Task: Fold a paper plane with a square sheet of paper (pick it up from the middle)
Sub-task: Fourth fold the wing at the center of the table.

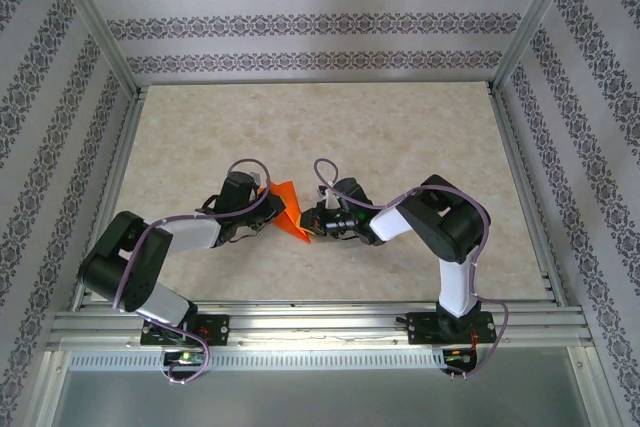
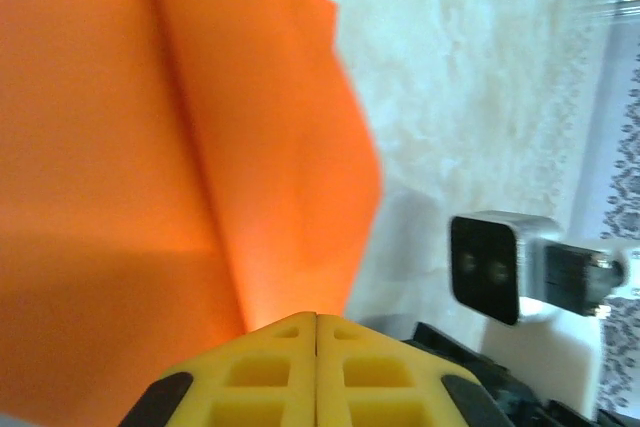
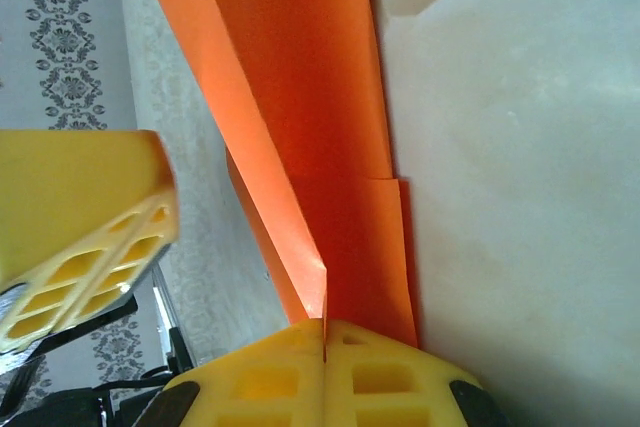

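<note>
The bright orange sheet of paper [image 1: 288,209], folded with a sharp crease, stands off the table between my two grippers. My right gripper [image 3: 325,325] is shut on it, and a folded edge of the paper [image 3: 320,97] runs straight into the seam between the yellow fingers. From the left, my left gripper [image 1: 265,199] comes up against the sheet. Its yellow fingers [image 2: 250,372] are pressed together at the paper's [image 2: 150,147] lower edge, and no orange shows in the seam. Whether it pinches the sheet I cannot tell.
The beige tabletop [image 1: 400,137] lies beyond the arms, fenced by an aluminium frame [image 1: 520,177] and patterned walls. The right wrist's camera block [image 2: 500,267] sits close on the right of the left wrist view. Both left fingers show beside the paper.
</note>
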### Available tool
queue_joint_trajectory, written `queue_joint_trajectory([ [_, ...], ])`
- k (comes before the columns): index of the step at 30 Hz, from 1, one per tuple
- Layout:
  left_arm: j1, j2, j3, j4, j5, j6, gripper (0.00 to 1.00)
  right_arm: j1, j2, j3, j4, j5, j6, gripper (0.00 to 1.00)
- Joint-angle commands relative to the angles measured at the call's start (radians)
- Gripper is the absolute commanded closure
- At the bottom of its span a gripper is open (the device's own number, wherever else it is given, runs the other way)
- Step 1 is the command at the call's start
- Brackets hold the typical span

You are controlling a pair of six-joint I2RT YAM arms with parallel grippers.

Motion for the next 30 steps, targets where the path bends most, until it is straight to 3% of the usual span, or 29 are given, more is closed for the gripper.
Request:
queue_joint_trajectory([
  [1,0.014,0.024,0.023,0.127,0.061,0.021,0.98,-0.018,0.028,-0.006,-0.025,0.007,0.006,1.00],
  [9,0.020,0.143,0.037,0.268,0.102,-0.055,1.00,-0.023,0.023,-0.014,-0.022,0.005,0.004,1.00],
  [17,0.026,0.138,0.012,0.218,0.048,-0.048,1.00,-0.026,0.022,-0.019,-0.017,0.008,0.014,1.00],
  [30,0.035,0.166,0.012,0.199,0.058,-0.034,0.99,-0.030,0.024,-0.017,-0.016,0.001,0.023,1.00],
])
